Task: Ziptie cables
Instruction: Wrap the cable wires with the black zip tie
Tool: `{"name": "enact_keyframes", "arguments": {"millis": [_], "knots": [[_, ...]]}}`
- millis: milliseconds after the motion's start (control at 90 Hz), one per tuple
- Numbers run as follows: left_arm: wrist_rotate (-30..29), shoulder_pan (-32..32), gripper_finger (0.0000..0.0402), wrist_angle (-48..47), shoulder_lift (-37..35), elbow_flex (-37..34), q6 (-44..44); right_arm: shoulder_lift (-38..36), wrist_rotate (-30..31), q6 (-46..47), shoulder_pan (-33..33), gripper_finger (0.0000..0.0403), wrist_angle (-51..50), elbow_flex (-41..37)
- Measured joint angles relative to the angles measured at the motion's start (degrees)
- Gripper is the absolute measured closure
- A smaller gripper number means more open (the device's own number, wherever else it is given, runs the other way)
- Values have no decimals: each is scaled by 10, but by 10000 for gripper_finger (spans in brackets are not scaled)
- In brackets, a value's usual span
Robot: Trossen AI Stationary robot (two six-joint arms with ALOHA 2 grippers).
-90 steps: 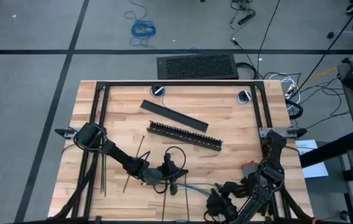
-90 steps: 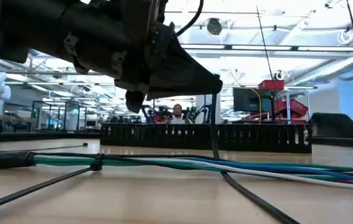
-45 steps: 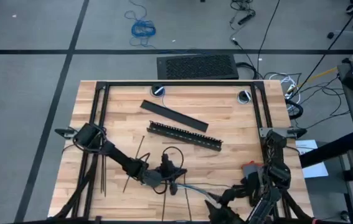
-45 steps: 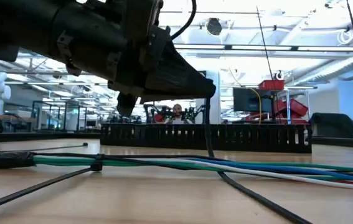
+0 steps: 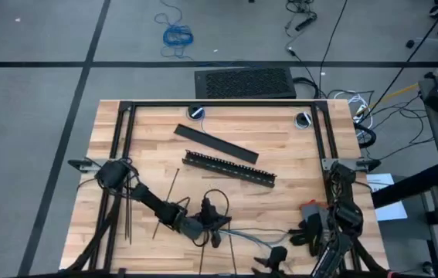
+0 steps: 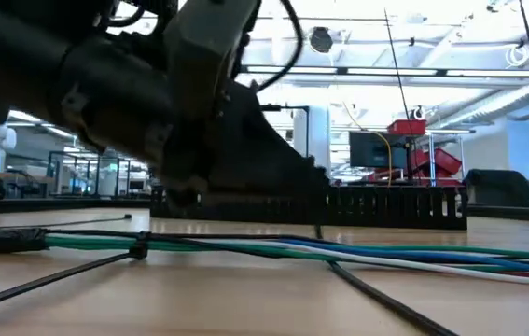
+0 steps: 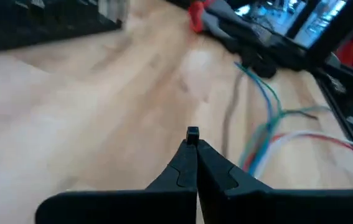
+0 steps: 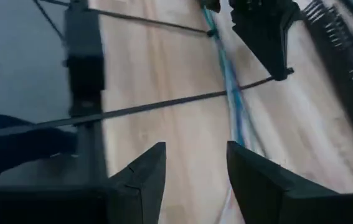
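Near the worktop's (image 5: 280,147) front edge, the left gripper (image 5: 217,222) pinched a ziptie (image 7: 192,132) over the cables (image 6: 357,250); the right gripper's (image 8: 192,165) fingers gaped apart.

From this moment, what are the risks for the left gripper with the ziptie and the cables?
The left gripper is shut on a ziptie by its very tip, so it may slip out. The cables lie loose and splayed, so pulling may drag them. The right gripper is open, holding nothing steady.
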Motion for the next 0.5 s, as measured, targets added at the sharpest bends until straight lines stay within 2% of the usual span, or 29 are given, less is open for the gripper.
{"name": "enact_keyframes", "arguments": {"millis": [211, 300, 500], "knots": [[14, 1, 402, -1, 43, 56, 3, 0, -131, -117, 2, 243, 166, -8], [14, 1, 402, -1, 47, 63, 3, 0, -158, -157, 3, 243, 228, -22], [14, 0, 402, -3, 47, 63, -3, -1, -235, -193, -12, 257, 404, -107]]}}
